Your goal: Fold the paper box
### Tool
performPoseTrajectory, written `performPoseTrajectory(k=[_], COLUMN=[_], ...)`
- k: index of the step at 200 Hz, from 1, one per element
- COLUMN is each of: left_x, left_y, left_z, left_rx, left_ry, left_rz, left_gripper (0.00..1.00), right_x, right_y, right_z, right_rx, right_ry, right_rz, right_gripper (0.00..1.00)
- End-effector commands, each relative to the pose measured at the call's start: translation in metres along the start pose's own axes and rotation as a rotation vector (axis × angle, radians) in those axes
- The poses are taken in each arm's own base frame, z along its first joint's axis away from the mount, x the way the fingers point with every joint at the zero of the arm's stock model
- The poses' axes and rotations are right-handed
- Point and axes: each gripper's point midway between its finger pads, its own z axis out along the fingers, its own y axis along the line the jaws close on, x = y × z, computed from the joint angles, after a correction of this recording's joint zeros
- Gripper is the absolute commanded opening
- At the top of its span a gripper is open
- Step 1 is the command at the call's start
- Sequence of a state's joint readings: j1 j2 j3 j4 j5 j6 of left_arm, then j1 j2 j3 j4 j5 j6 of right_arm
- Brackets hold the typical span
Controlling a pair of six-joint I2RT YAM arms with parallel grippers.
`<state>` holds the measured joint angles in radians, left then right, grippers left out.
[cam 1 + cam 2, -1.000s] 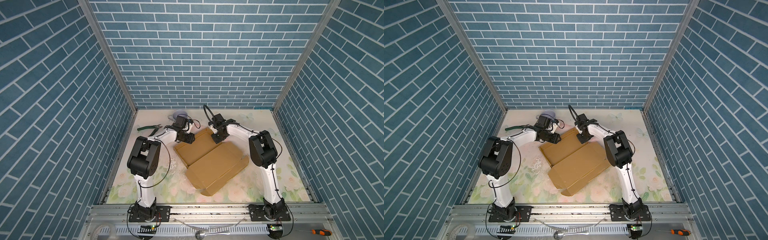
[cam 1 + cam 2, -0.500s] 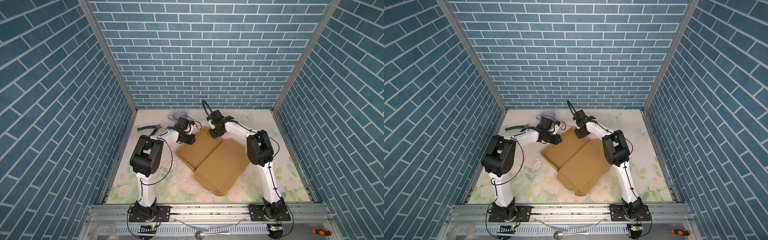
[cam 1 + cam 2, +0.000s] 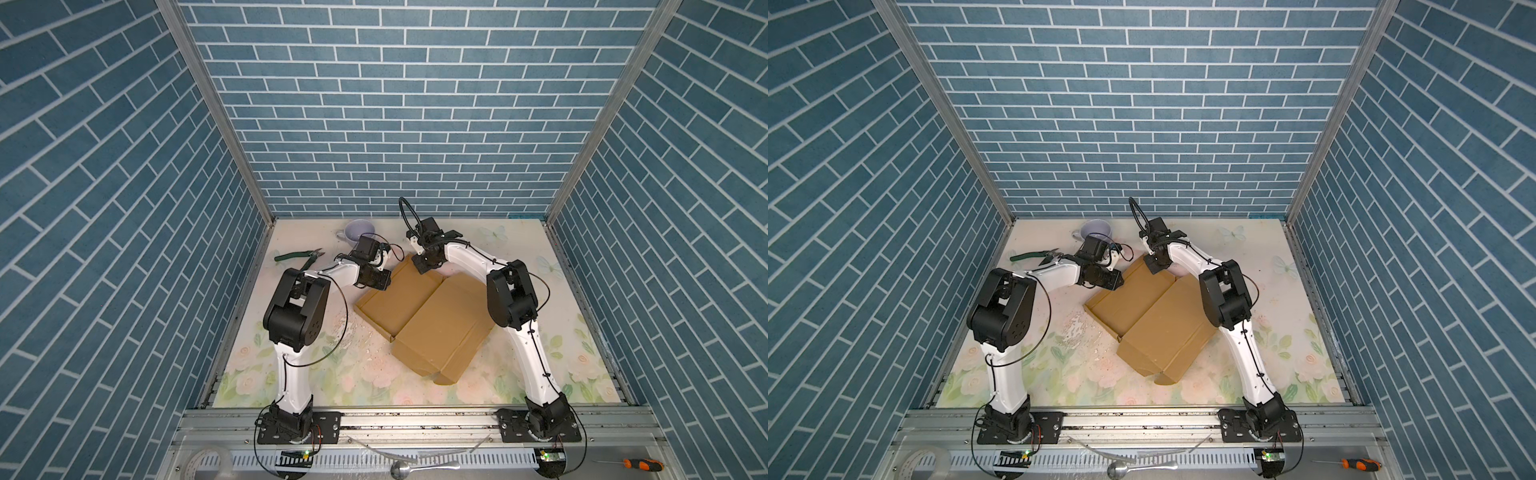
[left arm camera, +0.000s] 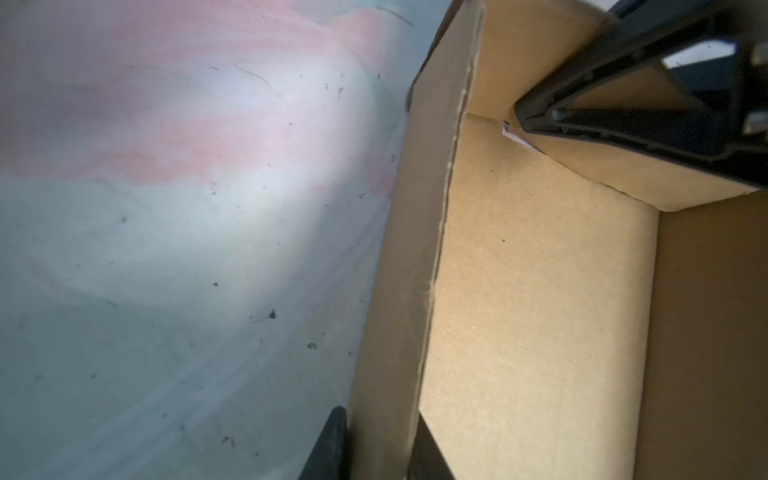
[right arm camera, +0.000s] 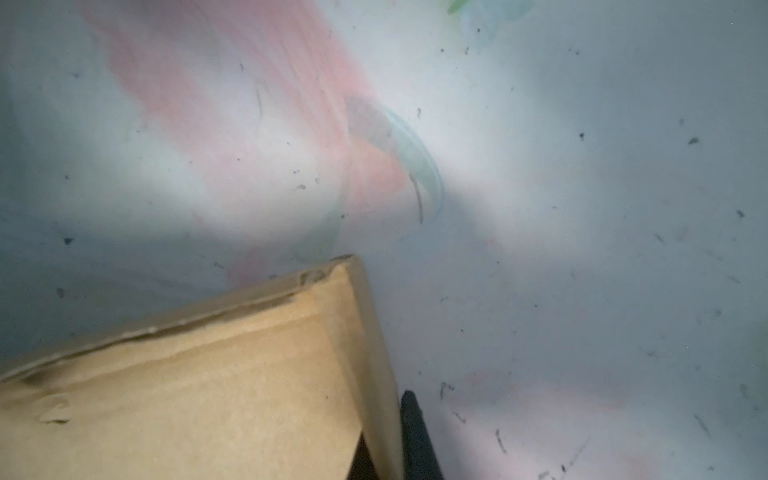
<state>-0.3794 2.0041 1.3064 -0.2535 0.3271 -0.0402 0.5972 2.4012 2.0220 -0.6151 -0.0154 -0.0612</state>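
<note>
the big flat table with the pale flower cloth (image 3: 561,332) lies under both claws. on it lies the brown cardboard paper box (image 3: 440,328), open and partly folded, with low walls standing up on its far half. its far end sits right between the two claws, and the rest of it runs back from them toward the arm bases, as both top views show (image 3: 1163,324).

the left claw (image 3: 386,282) is at the box's far left corner. in the left wrist view its two black fingers (image 4: 332,444) sit on either side of a thin standing wall of the box, and it is still closing on that wall.

the right claw (image 3: 424,266) is at the far tip of the box, a little way across from the left claw. it is squeezed tight on a cardboard flap there. the left wrist view shows it (image 4: 623,124) clamped at the box's inner corner. the right wrist view shows one black finger (image 5: 415,436) touching the flap's edge.

a round pale lilac cup (image 3: 358,230) stands just behind the left claw, apart from the box. a pair of green-handled metal cutters (image 3: 297,258) lies out to the left claw's outer side. an orange and black screwdriver (image 3: 640,464) lies far from both claws, past the right arm's base.
</note>
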Motion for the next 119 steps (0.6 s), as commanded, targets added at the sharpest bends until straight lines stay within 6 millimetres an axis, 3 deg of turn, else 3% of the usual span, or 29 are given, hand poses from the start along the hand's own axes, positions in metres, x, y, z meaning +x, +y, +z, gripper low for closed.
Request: performPoseTrajectory(k=[1, 20, 43, 67, 103, 119], left_x=[0.005, 0.008, 0.008, 0.006, 0.009, 0.009], left_y=[-0.012, -0.011, -0.01, -0.012, -0.014, -0.014], left_z=[0.004, 0.005, 0.005, 0.008, 0.008, 0.008], left_rx=[0.041, 0.033, 0.032, 0.046, 0.048, 0.049], left_ry=[0.025, 0.031, 0.028, 0.019, 0.024, 0.025], left_rz=[-0.01, -0.014, -0.025, -0.042, -0.043, -0.045], left_gripper=[0.25, 0.25, 0.25, 0.24, 0.23, 0.23], right_x=[0.002, 0.002, -0.005, -0.022, -0.026, -0.02], right_y=[-0.001, 0.0, 0.005, 0.003, 0.004, 0.005], right_z=[0.011, 0.007, -0.004, -0.009, 0.006, 0.014], right_rx=[0.085, 0.083, 0.052, 0.055, 0.057, 0.062], right_ry=[-0.018, -0.018, -0.039, -0.081, -0.077, -0.062], right_rz=[-0.009, -0.008, -0.005, 0.004, -0.013, -0.032], right_gripper=[0.0, 0.0, 0.25, 0.29, 0.24, 0.05])
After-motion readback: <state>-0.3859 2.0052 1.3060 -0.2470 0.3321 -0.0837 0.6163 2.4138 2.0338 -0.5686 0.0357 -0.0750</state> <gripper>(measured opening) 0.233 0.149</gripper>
